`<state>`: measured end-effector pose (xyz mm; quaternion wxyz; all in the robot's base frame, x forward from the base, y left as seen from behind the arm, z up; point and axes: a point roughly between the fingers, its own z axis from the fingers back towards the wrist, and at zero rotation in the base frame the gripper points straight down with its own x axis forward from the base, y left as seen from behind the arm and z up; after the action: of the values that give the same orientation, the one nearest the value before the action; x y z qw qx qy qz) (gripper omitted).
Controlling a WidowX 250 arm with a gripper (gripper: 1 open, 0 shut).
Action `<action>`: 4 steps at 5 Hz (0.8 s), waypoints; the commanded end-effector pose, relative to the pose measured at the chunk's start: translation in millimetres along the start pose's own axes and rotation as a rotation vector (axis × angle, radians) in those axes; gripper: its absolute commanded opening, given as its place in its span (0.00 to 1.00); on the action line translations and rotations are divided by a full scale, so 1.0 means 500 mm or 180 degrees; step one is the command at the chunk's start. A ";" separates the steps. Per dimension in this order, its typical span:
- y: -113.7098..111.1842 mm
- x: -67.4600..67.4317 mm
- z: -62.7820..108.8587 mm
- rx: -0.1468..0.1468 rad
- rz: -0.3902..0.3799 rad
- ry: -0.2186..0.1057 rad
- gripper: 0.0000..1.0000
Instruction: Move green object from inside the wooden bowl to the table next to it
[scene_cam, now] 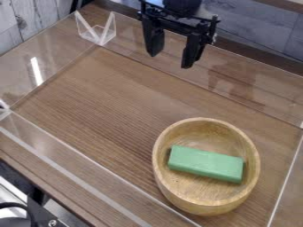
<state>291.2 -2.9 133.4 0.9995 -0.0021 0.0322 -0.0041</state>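
The green object (205,164) is a flat bright green block lying inside the wooden bowl (171,173), slightly tilted toward the right. The bowl rests on the brown wood-grain table (106,106) near the front right corner. My gripper (173,50) hangs at the back of the table, well above and behind the bowl. Its two black fingers stand apart and open, with nothing between them.
Low clear acrylic walls (48,146) run around the table's edges. A clear folded bracket (95,31) sits at the back left corner. Bare wood lies to the left of and behind the bowl.
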 end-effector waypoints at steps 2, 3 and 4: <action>-0.024 -0.066 -0.026 -0.0065 0.0063 0.0067 1.00; -0.032 -0.099 -0.034 -0.0125 0.0022 -0.0013 1.00; -0.015 -0.135 -0.027 -0.0171 0.0025 -0.0057 1.00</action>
<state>218.4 -10.1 116.1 0.9986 -0.0283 0.0436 0.0036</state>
